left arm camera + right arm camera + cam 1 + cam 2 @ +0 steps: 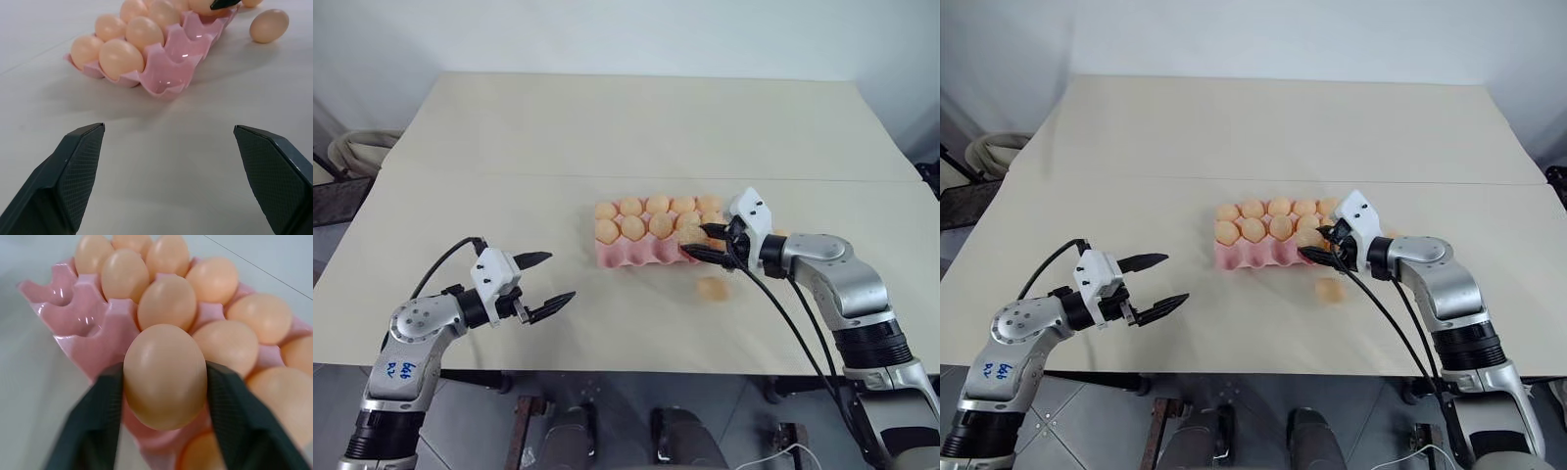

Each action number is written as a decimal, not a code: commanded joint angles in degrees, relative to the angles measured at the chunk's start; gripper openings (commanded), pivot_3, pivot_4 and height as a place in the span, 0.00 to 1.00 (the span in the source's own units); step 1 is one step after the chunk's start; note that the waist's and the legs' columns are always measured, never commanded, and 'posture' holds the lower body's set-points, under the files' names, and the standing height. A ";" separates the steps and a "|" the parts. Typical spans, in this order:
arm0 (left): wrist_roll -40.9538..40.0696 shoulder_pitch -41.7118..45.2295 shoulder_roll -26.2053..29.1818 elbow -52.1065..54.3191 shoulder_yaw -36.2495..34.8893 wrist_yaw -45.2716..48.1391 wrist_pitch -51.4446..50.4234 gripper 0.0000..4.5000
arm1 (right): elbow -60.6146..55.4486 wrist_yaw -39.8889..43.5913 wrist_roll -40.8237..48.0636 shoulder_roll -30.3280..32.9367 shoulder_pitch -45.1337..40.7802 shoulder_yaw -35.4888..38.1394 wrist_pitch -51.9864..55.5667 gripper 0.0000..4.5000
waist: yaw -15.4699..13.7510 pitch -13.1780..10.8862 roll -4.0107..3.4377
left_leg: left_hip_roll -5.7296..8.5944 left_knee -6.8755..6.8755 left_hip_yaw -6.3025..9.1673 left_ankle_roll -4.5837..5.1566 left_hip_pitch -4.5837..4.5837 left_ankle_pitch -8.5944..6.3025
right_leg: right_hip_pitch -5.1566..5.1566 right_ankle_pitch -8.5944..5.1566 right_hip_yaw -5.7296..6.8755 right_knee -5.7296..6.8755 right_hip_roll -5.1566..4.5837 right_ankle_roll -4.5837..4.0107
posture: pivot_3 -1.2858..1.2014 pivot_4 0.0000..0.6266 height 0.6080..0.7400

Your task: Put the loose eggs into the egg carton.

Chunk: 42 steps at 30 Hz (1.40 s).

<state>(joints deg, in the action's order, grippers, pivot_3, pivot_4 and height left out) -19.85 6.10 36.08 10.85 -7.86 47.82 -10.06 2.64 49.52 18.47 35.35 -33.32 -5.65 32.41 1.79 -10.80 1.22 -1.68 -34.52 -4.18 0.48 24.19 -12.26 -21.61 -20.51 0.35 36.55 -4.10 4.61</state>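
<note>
Right gripper [164,382] clamping egg [165,374] over unmarked egg carton [93,333], left gripper [543,284] wide open, empty

Both arms are silver/grey metal w/ black ribbed joint sections. White plastic wrist housings, black cables looping off each. Left gripper [540,284] and right gripper [705,241] have two black pointy fingers, and the pads [80,161] have a fine diamond texture up close. Left forearm has blue handwritten scribble, can't read it tbh.

Even, bright light falls over my counter [607,127]; shadows stay soft and short. Small glints mark the egg carton [171,73]. My right tool's [164,382] fingers [93,426] look blurred up close.
</note>
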 commanded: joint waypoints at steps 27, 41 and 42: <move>0.40 10.96 -0.88 -9.51 4.74 6.59 3.34 1.00 | -10.28 12.98 10.06 7.63 47.48 39.35 -23.60 0.99 | -0.06 0.00 0.00 | 0.00 -0.52 -0.27 0.10 -0.37 0.03 | 0.34 0.08 -0.30 0.45 -0.03 0.13 | 0.52 0.24 1.00; -1.30 5.50 0.34 -4.11 1.07 5.40 0.86 1.00 | 3.29 6.00 2.88 12.61 23.97 23.23 -12.28 0.99 | -0.08 0.00 -0.01 | -0.02 -0.18 -0.31 -0.17 -0.86 -0.13 | 0.68 0.02 -0.38 0.19 -0.12 -0.07 | 0.52 0.24 1.00; -1.51 4.87 0.41 -3.51 0.67 5.11 0.69 1.00 | 5.64 5.84 1.44 12.82 21.67 21.38 -11.96 0.99 | -0.10 0.00 -0.01 | -0.01 -0.11 -0.32 -0.17 -0.82 -0.13 | 0.61 0.02 -0.38 0.18 -0.13 -0.07 | 0.52 0.24 1.00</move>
<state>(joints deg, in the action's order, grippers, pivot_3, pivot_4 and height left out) -20.33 11.51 35.88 4.75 -5.42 53.47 -9.72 6.36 55.33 21.28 46.82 -10.26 16.65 20.25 1.69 -10.80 1.21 -1.69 -34.56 -4.51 0.30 23.39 -12.38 -21.00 -20.50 0.00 36.65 -4.22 4.54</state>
